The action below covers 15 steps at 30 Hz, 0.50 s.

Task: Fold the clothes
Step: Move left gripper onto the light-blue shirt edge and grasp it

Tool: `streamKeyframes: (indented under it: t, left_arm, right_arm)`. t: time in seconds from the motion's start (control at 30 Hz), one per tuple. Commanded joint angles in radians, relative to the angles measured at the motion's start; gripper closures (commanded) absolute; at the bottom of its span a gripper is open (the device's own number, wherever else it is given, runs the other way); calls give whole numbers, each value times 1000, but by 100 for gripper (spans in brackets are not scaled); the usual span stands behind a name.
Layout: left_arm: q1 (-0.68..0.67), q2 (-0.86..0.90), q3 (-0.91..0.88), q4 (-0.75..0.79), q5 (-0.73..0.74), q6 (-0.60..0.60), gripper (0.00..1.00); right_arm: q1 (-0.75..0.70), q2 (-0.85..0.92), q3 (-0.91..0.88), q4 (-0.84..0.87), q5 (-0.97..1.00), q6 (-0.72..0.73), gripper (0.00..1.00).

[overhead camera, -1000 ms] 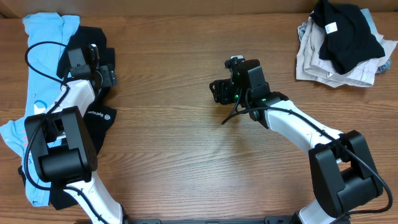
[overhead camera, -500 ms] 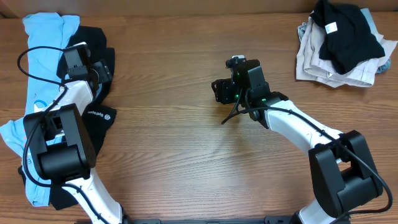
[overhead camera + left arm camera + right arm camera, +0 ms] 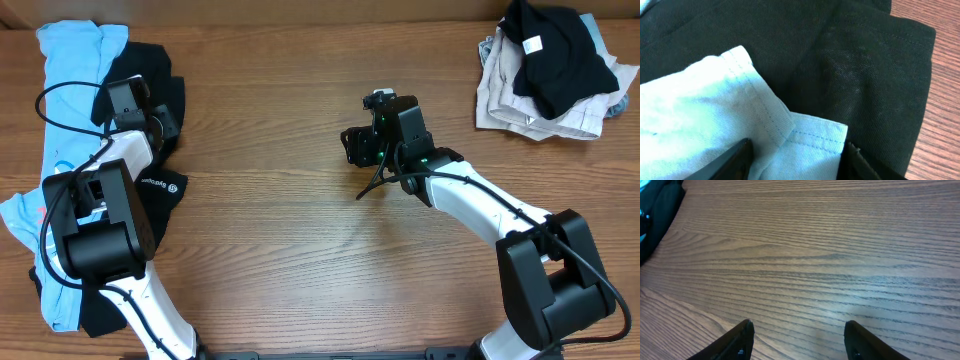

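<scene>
A light blue T-shirt [image 3: 68, 62] lies crumpled along the table's left edge, partly on top of a black garment [image 3: 160, 190] with a small white logo. My left gripper [image 3: 135, 105] is low over both. In the left wrist view its jaws [image 3: 797, 160] are open, with a stitched hem of the light blue T-shirt [image 3: 715, 115] between them, lying on the black garment [image 3: 865, 75]. My right gripper [image 3: 356, 146] is open and empty over bare wood near the table's middle; in the right wrist view its jaws [image 3: 797, 340] have only table between them.
A second pile lies at the back right: a black garment with a white tag [image 3: 555, 55] on top of beige and pale clothes [image 3: 500, 100]. The wooden table [image 3: 300, 250] spans the view. A dark edge of cloth shows at far left in the right wrist view [image 3: 655, 215].
My left gripper has come down a little over the black garment and the blue T-shirt. The right arm has not moved.
</scene>
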Motion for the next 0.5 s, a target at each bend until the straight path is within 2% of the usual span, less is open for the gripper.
streamKeyframes:
  t: [0.0, 0.2, 0.37, 0.47]
  left_arm:
    - [4, 11, 20, 11, 2, -10, 42]
    - [4, 8, 30, 6, 2, -10, 61]
    - [4, 8, 40, 1, 2, -10, 65]
    - [4, 8, 45, -5, 2, -10, 72]
  right_arm:
    - [0, 10, 21, 6, 11, 5, 39]
    - [0, 10, 21, 6, 11, 5, 39]
    - [0, 10, 21, 6, 11, 5, 39]
    - [0, 10, 21, 6, 16, 5, 39]
